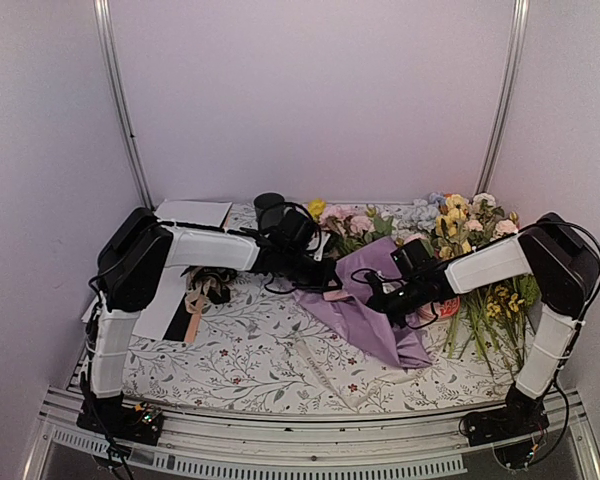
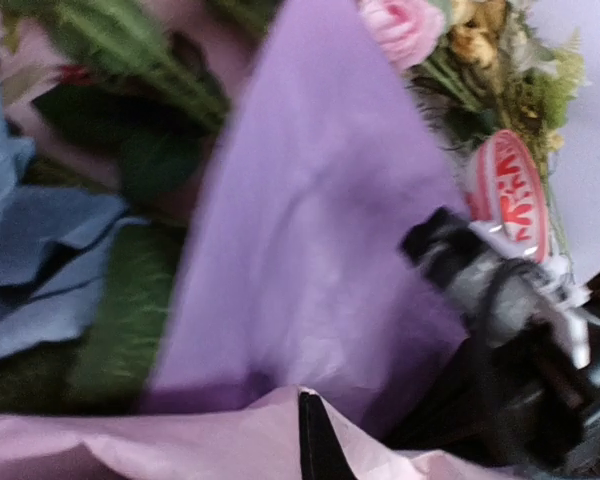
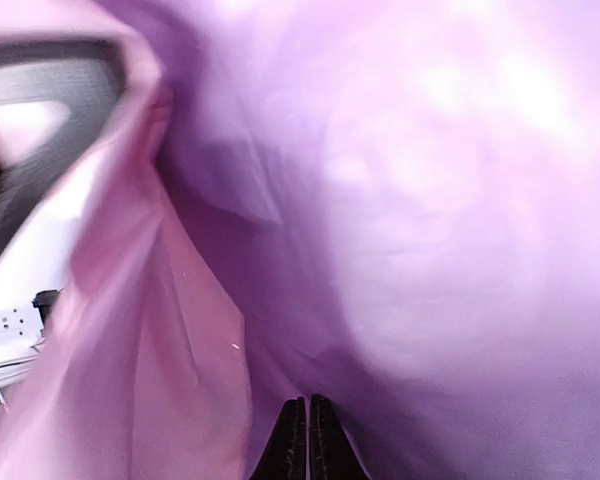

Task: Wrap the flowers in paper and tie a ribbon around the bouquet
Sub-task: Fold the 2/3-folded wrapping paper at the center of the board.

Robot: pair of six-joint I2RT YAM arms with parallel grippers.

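Note:
The lilac-purple paper (image 1: 365, 318) lies crumpled mid-table, one flap raised between both grippers. My left gripper (image 1: 318, 272) is shut on its pinkish layer, which peaks over the black fingertips (image 2: 315, 420). My right gripper (image 1: 383, 296) is shut at a fold of the paper (image 3: 430, 220), creases running to its tips (image 3: 308, 405). The flowers (image 1: 352, 224), pink, blue and yellow, lie just behind the paper; their green stems (image 2: 130, 60) show in the left wrist view. A pale ribbon (image 1: 318, 367) lies on the cloth in front of the paper.
A loose long-stemmed flower pile (image 1: 490, 300) fills the right side, with a red-and-white round object (image 1: 446, 306) by my right gripper. A coiled tan ribbon bundle (image 1: 206, 290) and white sheets (image 1: 194, 212) lie left. A black cylinder (image 1: 268, 203) stands at the back.

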